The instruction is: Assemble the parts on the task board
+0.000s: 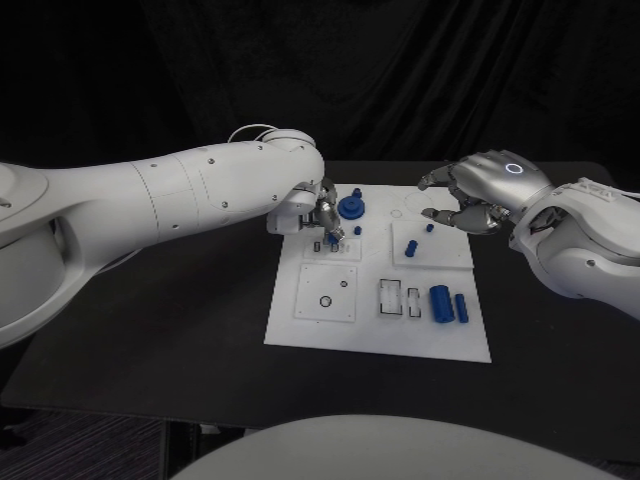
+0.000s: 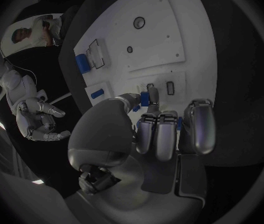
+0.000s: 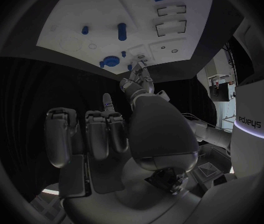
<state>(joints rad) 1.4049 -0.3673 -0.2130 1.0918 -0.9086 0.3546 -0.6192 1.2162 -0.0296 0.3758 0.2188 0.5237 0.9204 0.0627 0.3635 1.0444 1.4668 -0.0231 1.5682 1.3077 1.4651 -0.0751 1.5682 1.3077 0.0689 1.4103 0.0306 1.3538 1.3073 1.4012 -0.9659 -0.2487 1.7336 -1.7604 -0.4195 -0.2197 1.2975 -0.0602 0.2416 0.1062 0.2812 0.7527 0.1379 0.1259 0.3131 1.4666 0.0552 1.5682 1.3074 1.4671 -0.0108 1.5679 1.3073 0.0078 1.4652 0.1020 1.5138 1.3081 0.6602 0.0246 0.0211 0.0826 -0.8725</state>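
Observation:
The white task board lies mid-table. My left hand reaches over its far left corner and pinches a small blue part between thumb and a finger, low over a narrow oblong plate with small slots. Just beside that hand a blue round knob stands on the board. My right hand hovers above the far right corner with its fingers apart and nothing in them. A short blue peg and a smaller one stand below it. A thick blue cylinder and a slim blue bar lie near the right edge.
Two rectangular slots sit left of the cylinder, and a square plate with a ring hole fills the near left of the board. Bare black table surrounds the board on all sides.

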